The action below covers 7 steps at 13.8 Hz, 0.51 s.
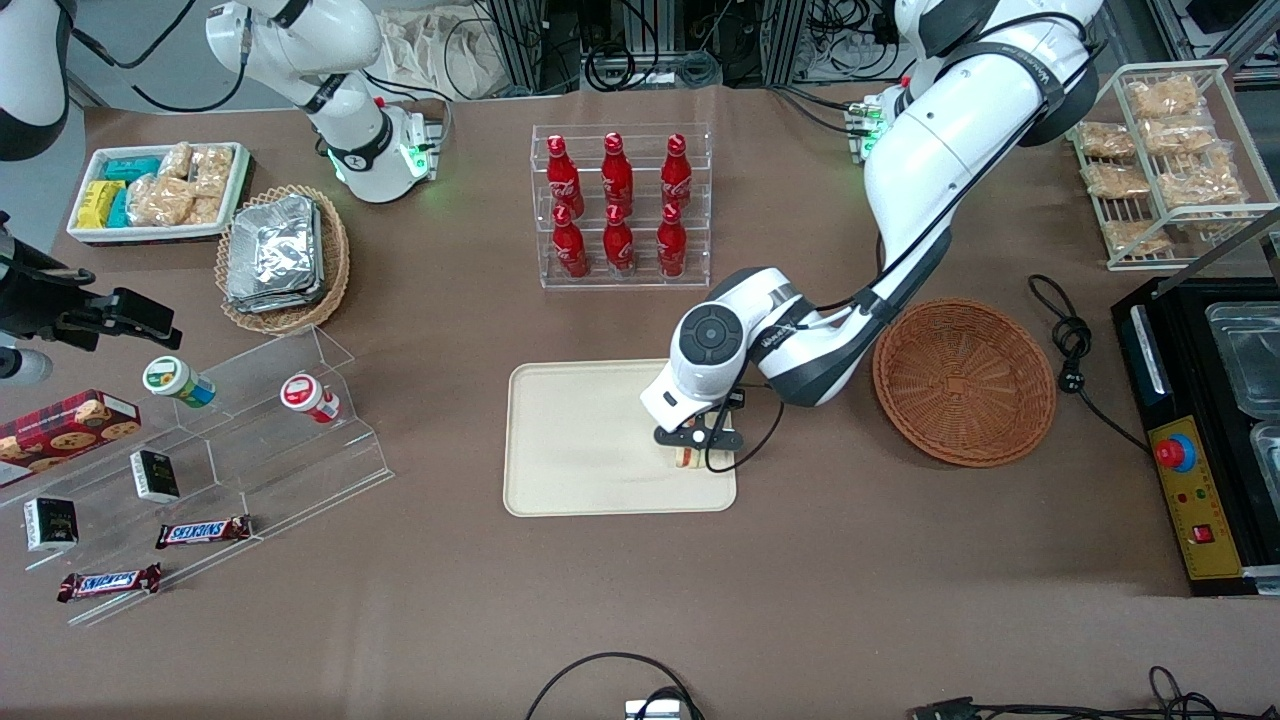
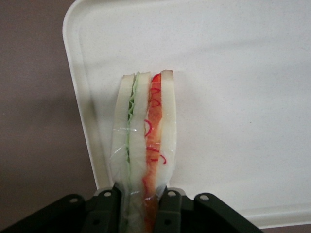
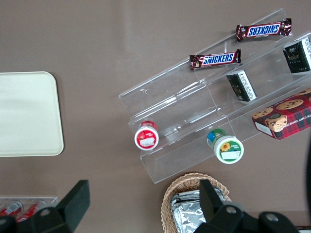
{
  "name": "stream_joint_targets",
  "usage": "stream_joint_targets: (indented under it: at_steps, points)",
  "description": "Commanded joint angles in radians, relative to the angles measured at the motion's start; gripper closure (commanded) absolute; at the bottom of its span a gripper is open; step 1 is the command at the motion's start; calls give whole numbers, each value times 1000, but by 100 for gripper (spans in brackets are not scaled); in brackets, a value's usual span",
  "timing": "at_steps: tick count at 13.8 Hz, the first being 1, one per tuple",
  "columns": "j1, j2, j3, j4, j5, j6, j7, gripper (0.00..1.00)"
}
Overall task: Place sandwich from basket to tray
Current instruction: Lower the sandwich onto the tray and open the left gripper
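Observation:
My left gripper (image 1: 697, 447) is shut on the sandwich (image 2: 145, 141), a wedge of pale bread in clear wrap with green and red-orange filling. It holds the sandwich (image 1: 688, 458) over the cream tray (image 1: 580, 440), near the tray's corner that is closest to the front camera and the basket. In the left wrist view the black fingers (image 2: 167, 211) press both bread faces, and the tray (image 2: 233, 87) lies just under the sandwich. The reddish-brown wicker basket (image 1: 964, 380) stands beside the tray, toward the working arm's end, with nothing in it.
A clear rack of red bottles (image 1: 620, 205) stands farther from the front camera than the tray. A tan basket with foil packs (image 1: 282, 257), a white bin of snacks (image 1: 160, 190) and an acrylic step display (image 1: 230, 440) lie toward the parked arm's end. A black machine (image 1: 1205, 430) and a cable (image 1: 1070, 345) lie past the basket.

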Motion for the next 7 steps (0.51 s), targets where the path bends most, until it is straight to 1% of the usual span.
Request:
stream_joint_targets:
  at_steps: [1,2,3,4,6,7]
  points:
    - [-13,22,-1,43,23,-9,-22,26]
    - [-16,22,-1,44,25,-9,-22,15]
    - [-16,22,-1,44,25,-9,-22,10]
    - [-16,22,-1,47,25,-9,-23,9]
    - [-16,21,-1,59,23,-9,-48,1]
    - [-15,16,-1,59,25,-10,-51,1]
